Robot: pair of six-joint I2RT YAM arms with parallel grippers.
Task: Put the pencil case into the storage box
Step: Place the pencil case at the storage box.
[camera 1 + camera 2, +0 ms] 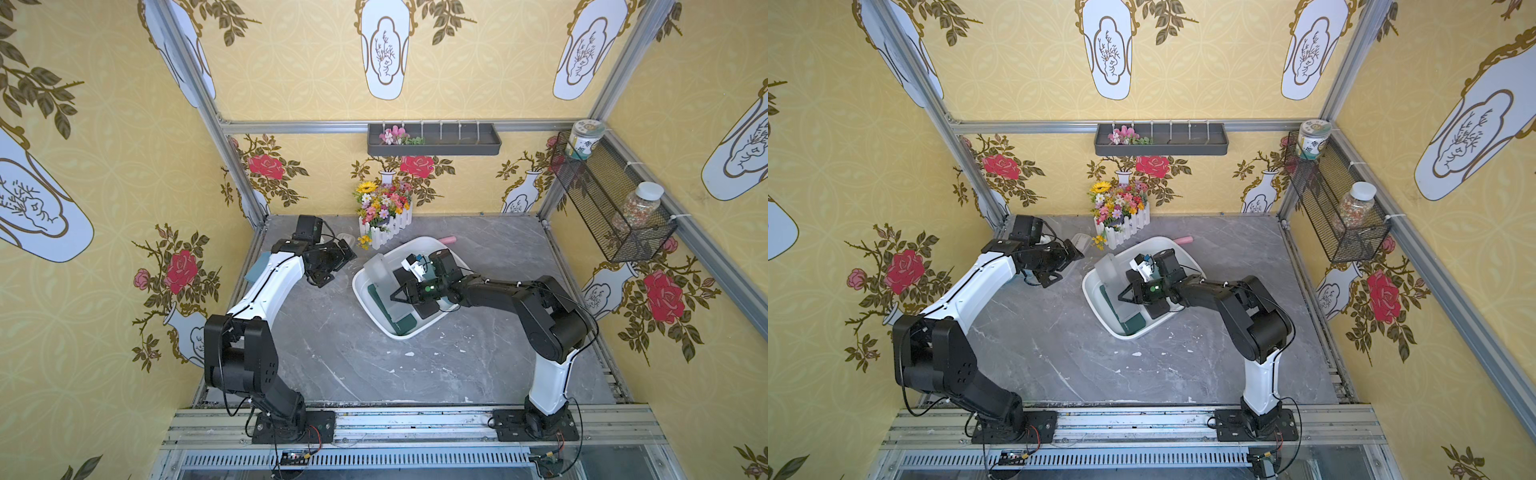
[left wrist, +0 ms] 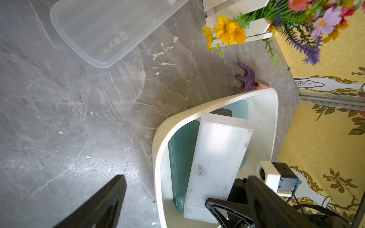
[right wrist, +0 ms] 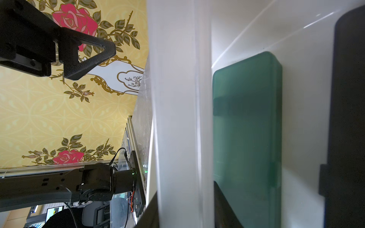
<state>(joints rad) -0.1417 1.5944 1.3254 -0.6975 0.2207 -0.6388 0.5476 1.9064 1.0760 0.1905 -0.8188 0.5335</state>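
flower planter, wall tray, mesh basket

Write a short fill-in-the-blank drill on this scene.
1. The right arm's fingers hold the frosted pencil case in the white ___.
2. The left arm's fingers are wide ___ and hold nothing.
3. A clear lid lies flat on the grey ___.
Missing words: storage box; open; table.
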